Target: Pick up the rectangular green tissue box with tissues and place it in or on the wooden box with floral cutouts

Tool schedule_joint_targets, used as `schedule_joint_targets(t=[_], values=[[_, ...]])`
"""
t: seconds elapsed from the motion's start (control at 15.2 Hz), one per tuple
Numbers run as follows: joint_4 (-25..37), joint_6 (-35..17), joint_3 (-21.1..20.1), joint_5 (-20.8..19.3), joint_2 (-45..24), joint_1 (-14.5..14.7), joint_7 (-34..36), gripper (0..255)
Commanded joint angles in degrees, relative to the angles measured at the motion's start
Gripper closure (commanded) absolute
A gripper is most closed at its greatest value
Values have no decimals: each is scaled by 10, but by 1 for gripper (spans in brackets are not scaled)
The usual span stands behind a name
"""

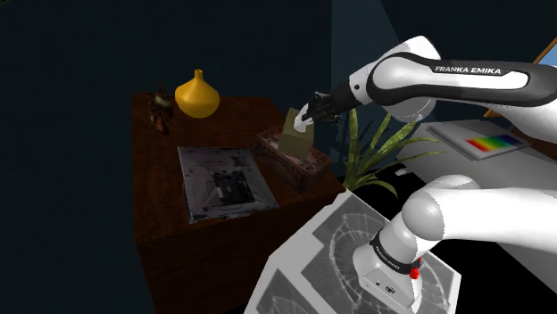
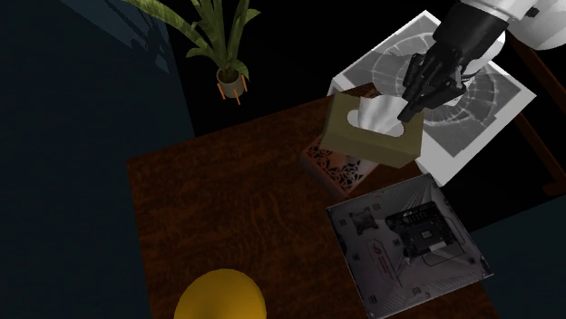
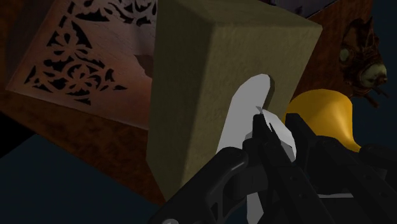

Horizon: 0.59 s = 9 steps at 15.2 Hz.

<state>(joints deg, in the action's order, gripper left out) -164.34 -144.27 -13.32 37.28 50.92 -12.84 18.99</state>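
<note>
Your gripper's (image 3: 262, 124) fingers pinch the tissue box (image 3: 210, 83) by its white tissue (image 3: 245, 114). It's over the carved box (image 3: 76, 63) at the table's (image 1: 161, 205) edge.

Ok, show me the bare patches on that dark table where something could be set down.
Biggest free patch: the table between the yellow vase, the cutout box and the grey panel. A narrower strip lies between the figurine and the panel. Crowded: the corner where the pincer holds the tissue box over the cutout box.
</note>
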Motion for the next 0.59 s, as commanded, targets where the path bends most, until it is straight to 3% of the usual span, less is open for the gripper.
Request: schedule_joint_targets(t=[0.0, 0.53], values=[[-12, -21, 0, 10, -9, 7, -9, 255], [-19, -33, 0, 16, -14, 12, -14, 255]])
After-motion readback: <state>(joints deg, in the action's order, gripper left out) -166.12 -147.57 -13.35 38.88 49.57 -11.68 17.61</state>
